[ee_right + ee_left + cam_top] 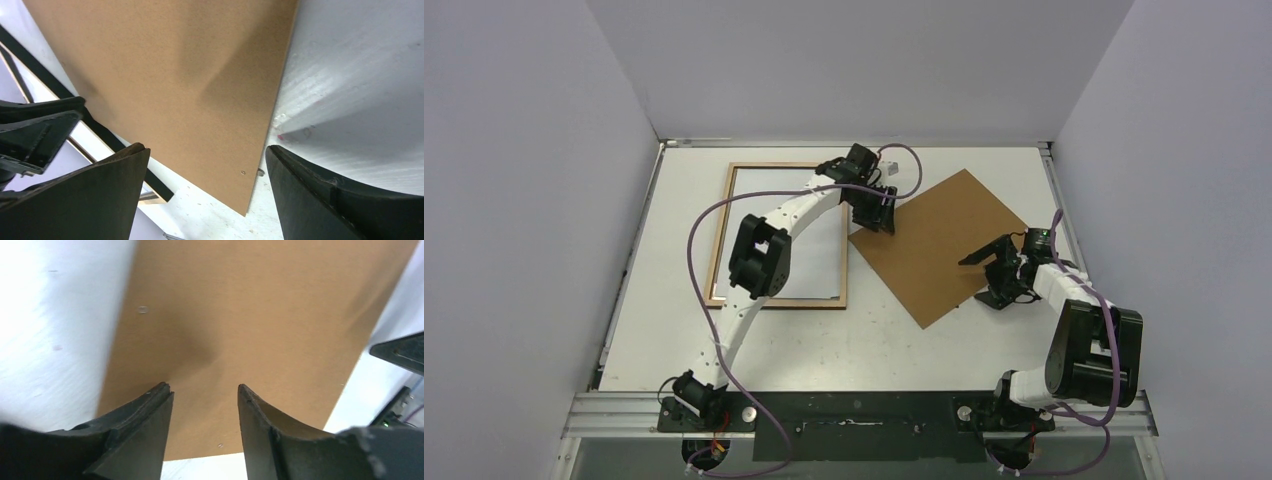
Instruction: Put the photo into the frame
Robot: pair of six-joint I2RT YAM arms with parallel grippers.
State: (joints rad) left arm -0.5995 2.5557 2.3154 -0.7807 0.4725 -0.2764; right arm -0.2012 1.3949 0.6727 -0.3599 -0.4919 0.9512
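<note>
2 robot arms work over a white tabletop point(824, 340), both reaching for a plain brown backing board point(944, 245) that lies flat and turned cornerwise, right of centre. The left gripper point(874, 212) hangs over the board's left corner, its fingers point(150, 405) a moderate gap apart and holding nothing. The right gripper point(996, 272) sits above the board's near right edge, its fingers point(125, 165) spread wide and also holding nothing.

The frame point(718, 240) lies flat just left of the board, wood side up. A white sheet fills its opening. It may be the photo face down, but no view shows a printed side, so that cannot be told.

The risks from here appear to be these. The thin board lies flush on the tabletop, so fingers closing on its edge could skate it sideways into the frame rather than lift it. With both grippers near the same board, an uneven lift could twist it or bring the arms together. A board set down askew would rest on the rim.

No brand, label or legible writing shows in any view.
</note>
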